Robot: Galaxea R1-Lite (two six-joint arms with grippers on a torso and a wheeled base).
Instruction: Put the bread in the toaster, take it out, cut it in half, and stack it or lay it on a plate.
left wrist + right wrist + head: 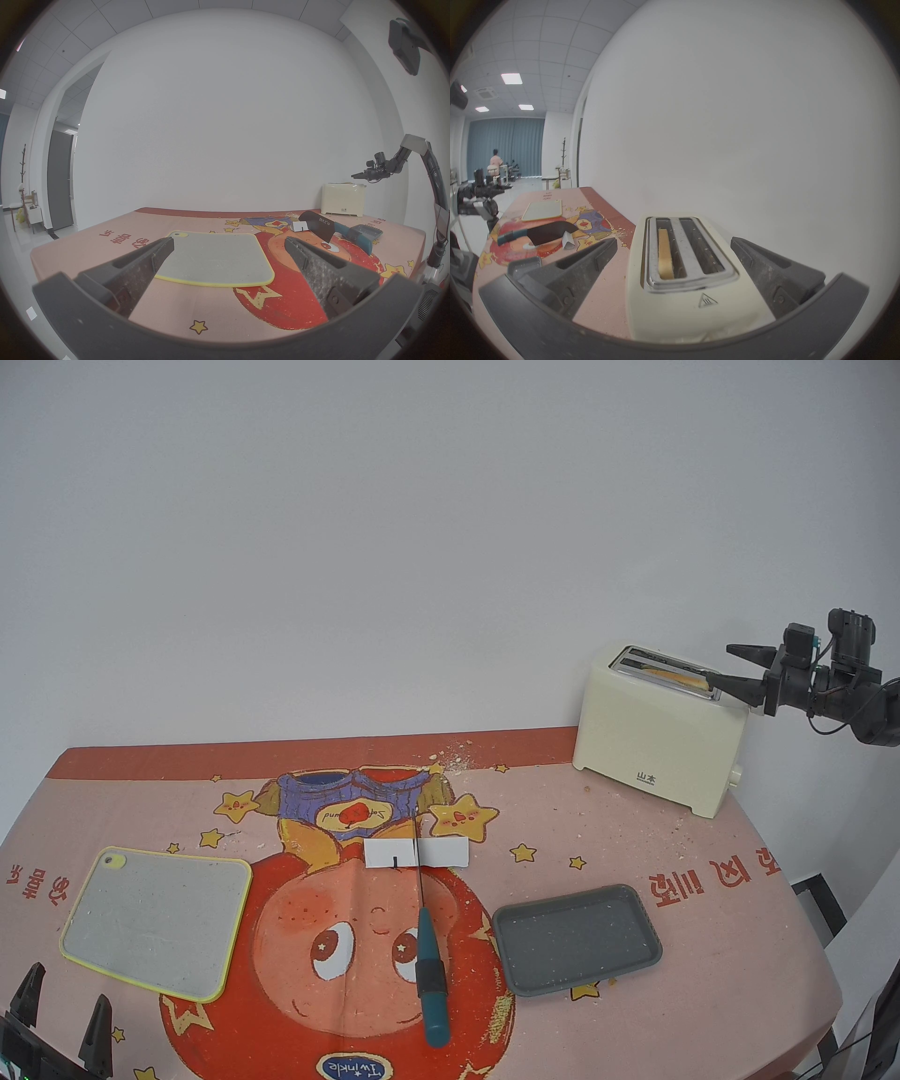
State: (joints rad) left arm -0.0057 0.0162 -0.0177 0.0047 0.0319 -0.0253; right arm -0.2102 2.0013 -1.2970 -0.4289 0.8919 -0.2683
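Note:
A cream two-slot toaster stands at the table's far right, with a slice of bread sunk in one slot. My right gripper hovers open just right of the toaster's top. From the right wrist, the bread sits in one slot of the toaster, between the spread sides of the right gripper. My left gripper is open at the near left corner, close to the cutting board. A teal-handled knife lies mid-table, and a grey plate is right of it.
The knife blade rests in a small white holder. Crumbs lie scattered near the toaster and the back edge of the table. In the left wrist view the cutting board lies just ahead of the left gripper, with the knife beyond.

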